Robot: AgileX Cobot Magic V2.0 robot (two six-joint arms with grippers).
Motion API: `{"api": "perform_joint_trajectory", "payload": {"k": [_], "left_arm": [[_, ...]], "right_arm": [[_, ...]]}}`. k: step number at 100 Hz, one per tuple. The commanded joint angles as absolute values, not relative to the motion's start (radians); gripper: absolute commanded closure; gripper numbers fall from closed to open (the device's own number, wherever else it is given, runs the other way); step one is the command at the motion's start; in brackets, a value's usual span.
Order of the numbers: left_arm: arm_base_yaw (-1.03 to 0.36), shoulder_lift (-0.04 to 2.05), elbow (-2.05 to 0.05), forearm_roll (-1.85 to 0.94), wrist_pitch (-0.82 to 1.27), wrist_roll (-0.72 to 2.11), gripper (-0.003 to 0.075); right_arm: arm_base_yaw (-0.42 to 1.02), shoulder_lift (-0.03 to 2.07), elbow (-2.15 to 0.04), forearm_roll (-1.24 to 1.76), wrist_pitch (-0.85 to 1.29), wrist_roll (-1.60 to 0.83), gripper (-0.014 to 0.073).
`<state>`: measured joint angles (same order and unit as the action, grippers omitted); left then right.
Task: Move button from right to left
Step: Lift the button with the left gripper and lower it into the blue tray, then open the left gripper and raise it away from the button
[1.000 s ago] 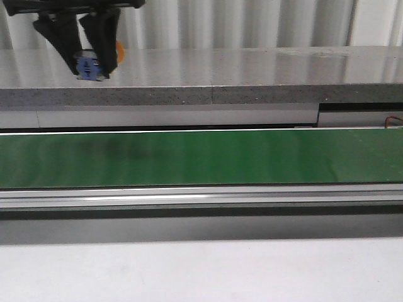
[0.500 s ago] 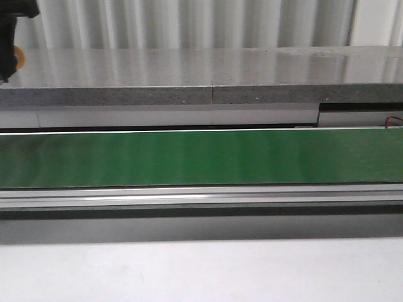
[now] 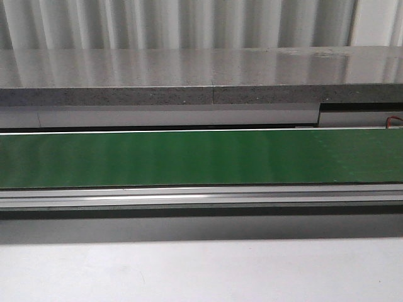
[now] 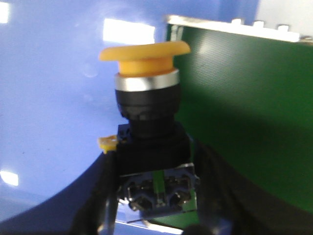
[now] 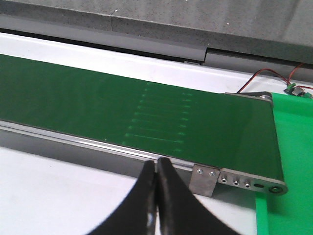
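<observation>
In the left wrist view my left gripper (image 4: pixel 157 193) is shut on the button (image 4: pixel 146 98). The black fingers (image 4: pixel 95 196) clamp its blue and clear blocky base. Its orange-yellow mushroom cap, silver ring and black collar stick out past the fingertips. A blue surface (image 4: pixel 49 122) and the end of the green belt (image 4: pixel 244 122) lie behind it. In the right wrist view my right gripper (image 5: pixel 157 169) is shut and empty, over the white table near the belt's right end. Neither gripper nor the button shows in the front view.
The green conveyor belt (image 3: pixel 201 157) runs across the front view with a metal rail (image 3: pixel 201 196) along its near side and a grey stone ledge (image 3: pixel 201 78) behind. White tabletop (image 3: pixel 201 270) lies in front. A green mat (image 5: pixel 293 147) and red and black wires (image 5: pixel 266 76) sit at the belt's right end.
The left gripper with the button has moved left out of the front view: it was at the upper left, then at the left edge, now gone.
</observation>
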<state>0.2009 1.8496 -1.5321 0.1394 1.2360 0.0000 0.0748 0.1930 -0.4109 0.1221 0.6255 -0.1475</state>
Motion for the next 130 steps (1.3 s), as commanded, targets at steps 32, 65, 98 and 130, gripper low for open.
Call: {"api": "perform_joint_trajectory", "payload": {"k": [32, 65, 98, 130], "left_arm": [[0.334, 1.820, -1.529, 0.171, 1.218, 0.000, 0.0670], [0.353, 1.916, -1.506, 0.177, 1.153, 0.076, 0.0665], [0.353, 1.941, -1.506, 0.182, 1.113, 0.124, 0.0318], [0.350, 1.900, -1.506, 0.170, 1.040, 0.124, 0.0279]], "right_arm": [[0.076, 0.202, -0.435, 0.129, 0.545, -0.155, 0.0662], [0.076, 0.202, -0.435, 0.129, 0.545, -0.155, 0.0662], [0.076, 0.202, -0.435, 0.129, 0.545, -0.155, 0.0662], [0.076, 0.202, -0.435, 0.129, 0.545, -0.155, 0.0662]]}}
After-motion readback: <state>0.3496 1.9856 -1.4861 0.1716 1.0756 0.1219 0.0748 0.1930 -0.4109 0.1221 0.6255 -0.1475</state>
